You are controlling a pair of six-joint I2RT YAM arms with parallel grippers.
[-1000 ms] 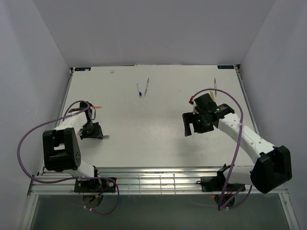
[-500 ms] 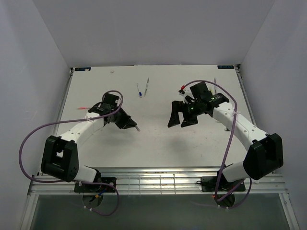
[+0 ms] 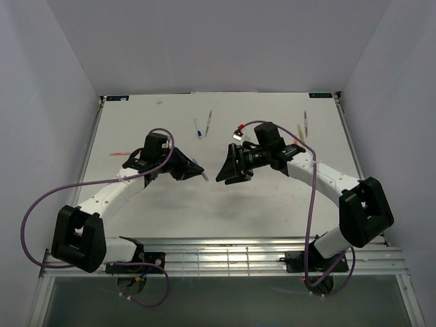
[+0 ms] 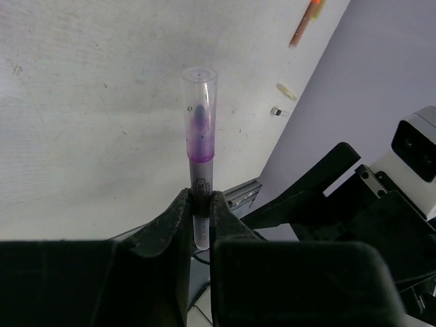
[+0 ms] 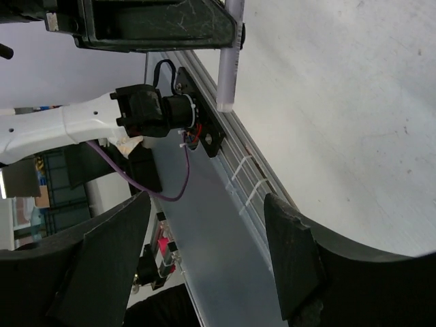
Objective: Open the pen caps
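Note:
My left gripper [image 3: 193, 169] [image 4: 199, 202] is shut on a purple pen's body [image 4: 200, 188], held above the table's middle. The pen's clear, purple-tinted cap [image 4: 199, 112] sits on its tip and points toward the back of the table; it shows faintly in the top view [image 3: 204, 176]. My right gripper [image 3: 227, 172] [image 5: 208, 208] is open and empty, facing the left gripper with a small gap between them. In the right wrist view the pen [image 5: 229, 60] hangs from the left gripper at the top edge, beyond my open fingers [image 5: 289, 262].
A blue pen [image 3: 197, 129] and a thin grey-green pen [image 3: 209, 122] lie at the back middle. A yellow pen [image 3: 305, 120] and another [image 3: 298, 132] lie at the back right. A red-orange pen [image 3: 121, 154] lies at the left.
Both arms swung in toward the table's middle. The left gripper carried the purple pen from the left side to the centre. The right gripper turned to face it, still open.

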